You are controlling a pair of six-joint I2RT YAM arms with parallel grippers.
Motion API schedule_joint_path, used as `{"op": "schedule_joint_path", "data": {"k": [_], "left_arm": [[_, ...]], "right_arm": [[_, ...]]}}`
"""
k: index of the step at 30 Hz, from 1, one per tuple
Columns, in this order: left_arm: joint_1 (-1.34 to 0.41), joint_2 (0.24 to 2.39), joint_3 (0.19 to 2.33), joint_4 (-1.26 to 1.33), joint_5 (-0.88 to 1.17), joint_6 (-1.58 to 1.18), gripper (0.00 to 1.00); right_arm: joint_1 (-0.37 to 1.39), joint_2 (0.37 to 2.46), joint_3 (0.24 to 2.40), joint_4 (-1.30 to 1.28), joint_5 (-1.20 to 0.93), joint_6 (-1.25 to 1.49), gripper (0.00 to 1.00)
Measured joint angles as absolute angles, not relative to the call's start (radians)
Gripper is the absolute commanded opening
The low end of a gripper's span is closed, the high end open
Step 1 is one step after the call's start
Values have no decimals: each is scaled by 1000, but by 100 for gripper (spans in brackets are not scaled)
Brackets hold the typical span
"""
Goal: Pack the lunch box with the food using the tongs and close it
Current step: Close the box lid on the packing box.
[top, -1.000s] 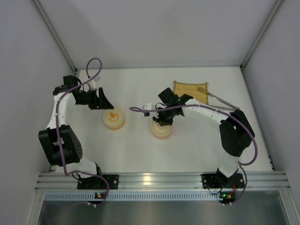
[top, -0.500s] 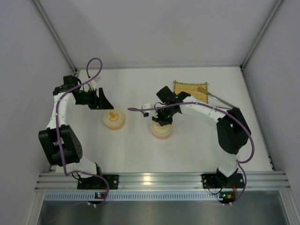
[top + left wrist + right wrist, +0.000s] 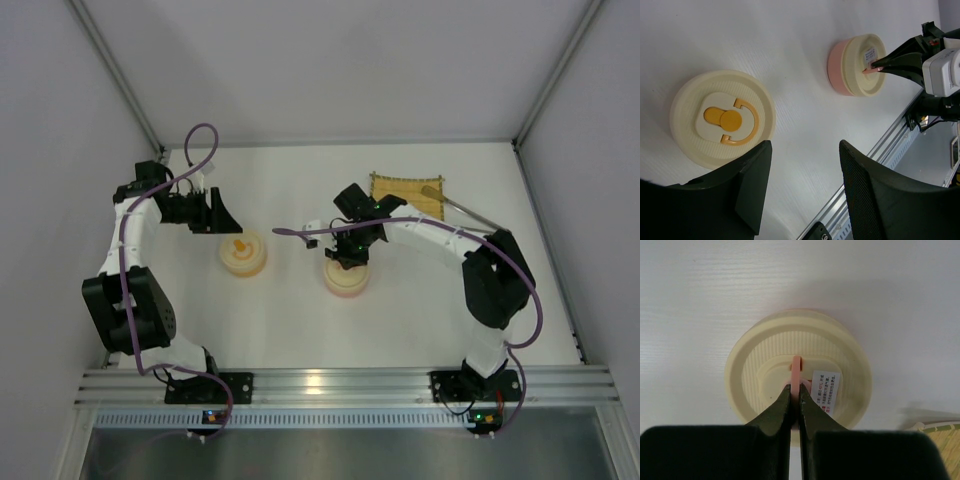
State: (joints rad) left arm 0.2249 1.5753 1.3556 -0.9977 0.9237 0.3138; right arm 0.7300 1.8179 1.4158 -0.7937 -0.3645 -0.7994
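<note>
Presently the lid tab (image 3: 796, 365) of the box (image 3: 836, 67) is clamped by the right gripper (image 3: 795, 392) straight above it, the tongs (image 3: 470, 212) are laid slantwise at the mat's (image 3: 400, 190) right edge, behind that arm, and the left gripper (image 3: 802, 150) is held parted, empty.

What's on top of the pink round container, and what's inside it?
A cream ribbed lid covers the pink round container, carrying a white label and a thin pink handle pinched by the right end effector. The lid hides the inside; contents cannot be seen.
</note>
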Motion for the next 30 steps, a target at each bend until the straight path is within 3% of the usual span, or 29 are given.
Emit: {"op": "schedule_joint_path", "data": {"k": [30], "left_arm": [[225,1575,1356,-997,924,314,62]], "right_arm": [[730,1808,1421,-839,-362,-755,0]]}}
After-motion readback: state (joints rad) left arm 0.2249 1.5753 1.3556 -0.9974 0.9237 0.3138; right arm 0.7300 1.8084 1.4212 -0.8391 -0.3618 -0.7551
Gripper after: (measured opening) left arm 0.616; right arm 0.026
